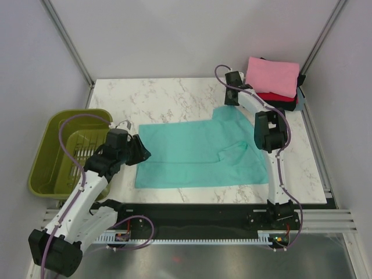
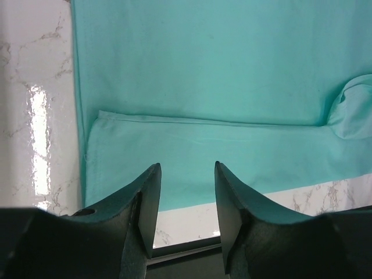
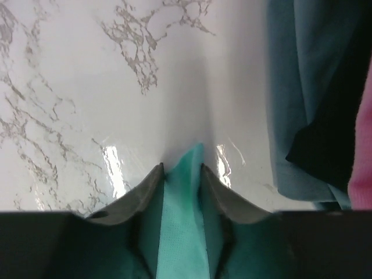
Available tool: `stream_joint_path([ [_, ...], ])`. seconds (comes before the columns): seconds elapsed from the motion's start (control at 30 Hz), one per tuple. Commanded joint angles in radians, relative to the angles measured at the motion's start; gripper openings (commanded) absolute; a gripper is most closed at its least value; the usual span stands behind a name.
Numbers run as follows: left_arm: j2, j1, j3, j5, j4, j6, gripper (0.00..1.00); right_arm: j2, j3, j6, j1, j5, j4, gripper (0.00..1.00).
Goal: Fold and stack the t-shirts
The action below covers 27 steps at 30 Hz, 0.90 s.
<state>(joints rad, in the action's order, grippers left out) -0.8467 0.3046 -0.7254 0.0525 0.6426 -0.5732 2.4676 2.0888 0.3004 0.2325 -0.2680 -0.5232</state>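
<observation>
The teal t-shirt [image 1: 197, 154] lies spread flat on the marble table, with a small fold near its right side. My right gripper [image 1: 231, 99] is at the shirt's far right corner and is closing on a peak of teal cloth [image 3: 185, 232] that fills the gap between its fingers [image 3: 181, 167]. My left gripper [image 1: 138, 151] hovers at the shirt's near left edge; it stands open [image 2: 186, 165] with nothing between its fingers, above a folded-over strip of the teal t-shirt [image 2: 221, 87]. At the far right corner is a stack of folded t-shirts, with pink [image 1: 272, 75] on top.
Under the pink tee lie red [image 1: 278, 97], black [image 3: 337, 133] and grey-blue [image 3: 296, 87] ones, close to the right of my right gripper. An olive-green plastic basket [image 1: 43, 148] stands at the left edge of the table. Metal frame posts rise at the far corners.
</observation>
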Motion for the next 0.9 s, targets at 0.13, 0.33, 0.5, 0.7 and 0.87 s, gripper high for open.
stream_joint_path([
  [0.13, -0.123, 0.002, -0.073, -0.14, -0.052, 0.044, 0.53, -0.036, -0.111, 0.023, -0.002, 0.005, 0.046, 0.06],
  [0.33, -0.444, -0.002, -0.311, -0.336, -0.066, 0.068, 0.59, -0.146, -0.142, 0.029, -0.002, 0.0, 0.006, 0.0],
  [0.5, -0.734, -0.096, -0.517, -0.329, -0.069, 0.068, 0.56, -0.262, -0.237, 0.029, -0.002, 0.028, 0.006, 0.0],
  [0.7, -1.009, -0.148, -0.684, -0.312, -0.106, 0.11, 0.55, -0.409, -0.423, 0.065, 0.014, 0.114, 0.058, 0.0],
  [0.87, -1.158, -0.156, -0.749, -0.281, -0.184, 0.125, 0.54, -0.493, -0.525, 0.071, 0.03, 0.144, 0.074, 0.0],
])
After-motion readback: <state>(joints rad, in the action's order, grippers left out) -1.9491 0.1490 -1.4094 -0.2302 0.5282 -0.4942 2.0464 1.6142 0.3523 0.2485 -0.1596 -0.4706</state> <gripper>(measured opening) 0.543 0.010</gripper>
